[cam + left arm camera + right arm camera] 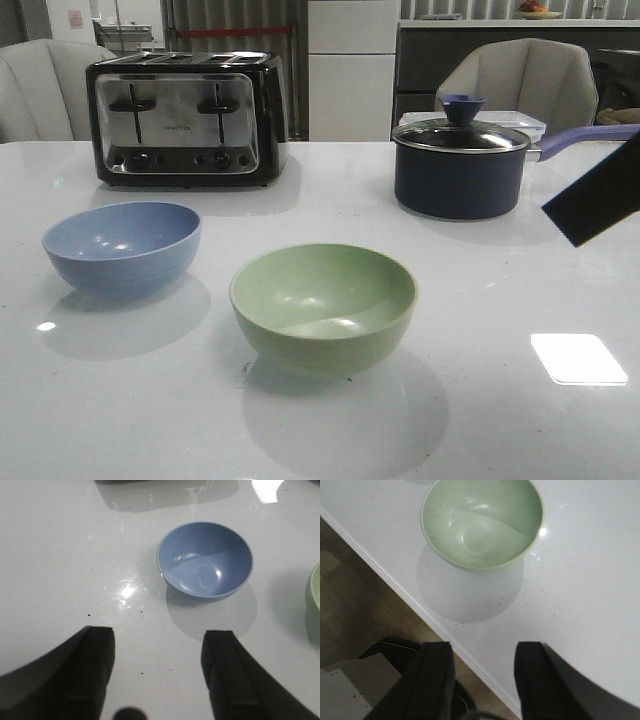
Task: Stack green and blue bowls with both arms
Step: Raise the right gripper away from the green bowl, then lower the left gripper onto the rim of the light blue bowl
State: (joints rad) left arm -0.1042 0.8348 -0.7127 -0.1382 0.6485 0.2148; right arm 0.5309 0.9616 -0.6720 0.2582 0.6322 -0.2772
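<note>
The dusty blue bowl point(120, 245) stands upright and empty on the white table, left of centre. To its right and nearer the front edge is the pale green bowl point(322, 305), also upright and empty. The two are apart. In the left wrist view the blue bowl point(205, 560) lies beyond my left gripper point(159, 636), which is open over bare table with nothing between its fingers. In the right wrist view my right gripper point(482, 650) hangs open over the table's edge, short of the green bowl point(482, 520). A black part of the right arm point(600, 195) shows at the right edge.
A black and chrome toaster point(187, 118) stands at the back left. A dark navy lidded saucepan point(462, 165) with a long handle sits at the back right. The table edge point(395, 582) runs close to the green bowl, with floor below it.
</note>
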